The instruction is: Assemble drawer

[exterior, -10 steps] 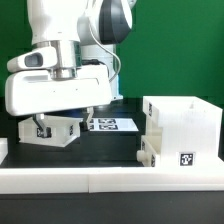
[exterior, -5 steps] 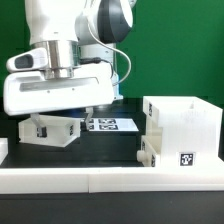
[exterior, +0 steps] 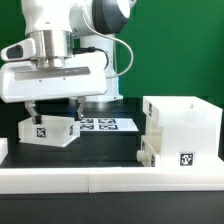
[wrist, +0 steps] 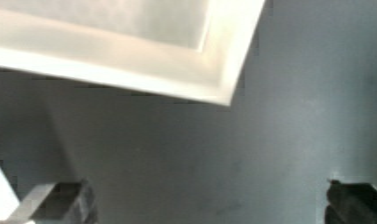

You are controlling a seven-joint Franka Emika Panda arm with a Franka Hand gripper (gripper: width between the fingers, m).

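Note:
A small white drawer box (exterior: pixel 50 131) with a marker tag stands on the black table at the exterior view's left. A larger white open-topped drawer housing (exterior: pixel 186 128) stands at the exterior view's right. My gripper (exterior: pixel 54 110) hangs near the small box, jaws wide apart and empty. In the wrist view the gripper (wrist: pixel 203 200) shows only dark table between its fingertips (wrist: pixel 53 200), and a white box edge (wrist: pixel 132 45) lies beyond them.
The marker board (exterior: pixel 110 124) lies flat on the table between the two white parts, toward the back. A white ledge (exterior: pixel 110 180) runs along the table's front edge. A green wall stands behind.
The arm has moved toward the exterior view's left and risen a little. The fingers still sit beside the small box. The jaws stay open.

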